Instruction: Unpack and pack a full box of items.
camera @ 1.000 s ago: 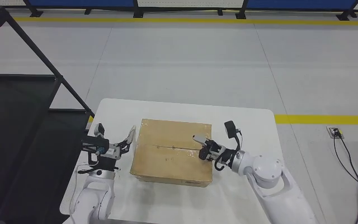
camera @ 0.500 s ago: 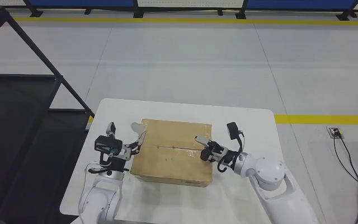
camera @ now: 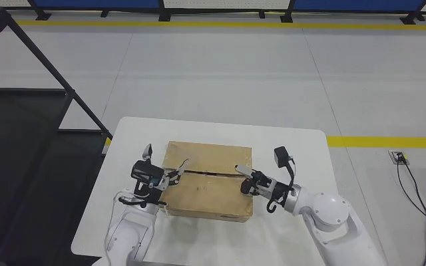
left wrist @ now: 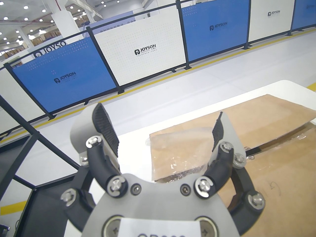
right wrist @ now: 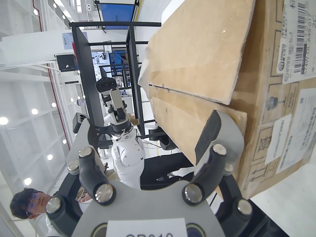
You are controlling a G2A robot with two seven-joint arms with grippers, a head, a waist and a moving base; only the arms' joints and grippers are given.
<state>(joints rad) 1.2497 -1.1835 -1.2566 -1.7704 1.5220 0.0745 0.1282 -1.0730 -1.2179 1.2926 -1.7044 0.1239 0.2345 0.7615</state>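
A closed brown cardboard box [camera: 206, 193] lies in the middle of the white table [camera: 299, 143]. Its two top flaps meet at a lengthwise seam [camera: 210, 172] that shows a thin dark gap. My left gripper [camera: 176, 174] is open over the box's left end, at the seam. In the left wrist view the left gripper [left wrist: 161, 129] spreads wide above the box [left wrist: 271, 164]. My right gripper [camera: 243, 178] is open at the seam's right end. In the right wrist view the right gripper [right wrist: 150, 136] has one finger [right wrist: 209, 134] against the edge of the near flap of the box [right wrist: 197, 38].
A black metal frame [camera: 40, 166] stands beside the table's left edge. Labels [right wrist: 293, 38] cover the box's right end wall. Bare tabletop lies to the right of the box and behind it.
My left gripper moved right, from beside the box to over its left end at the seam. My right gripper shifted slightly right at the right end. The seam's gap looks wider.
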